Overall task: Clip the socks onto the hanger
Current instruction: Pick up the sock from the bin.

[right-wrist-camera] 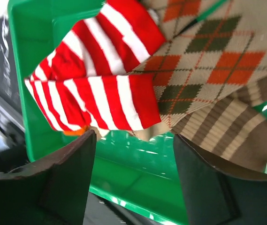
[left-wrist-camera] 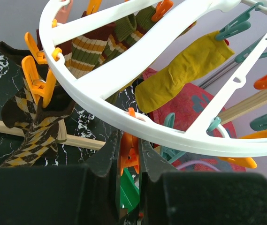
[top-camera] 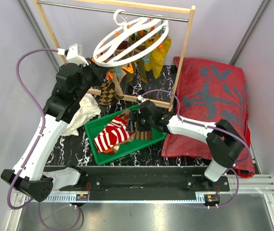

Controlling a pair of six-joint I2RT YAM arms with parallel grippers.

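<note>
My left gripper [left-wrist-camera: 129,143] is right up close, its jaws nearly together, pinching an orange clip [left-wrist-camera: 129,161] under the round white plastic hanger [left-wrist-camera: 180,136]; that arm reaches high. My right gripper [right-wrist-camera: 133,140] hangs low with jaws wide (nothing in them) over the soft striped sock [right-wrist-camera: 105,103] and argyle sock [right-wrist-camera: 203,61] in the green bin [right-wrist-camera: 138,187]. Further back, a yellow sock [left-wrist-camera: 185,70] hangs clipped, before the red cushion [top-camera: 214,96].

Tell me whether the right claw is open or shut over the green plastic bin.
Open. The right claw holds its dark fingers wide apart above the green plastic bin, the red-and-white striped sock beneath, ungripped.
</note>
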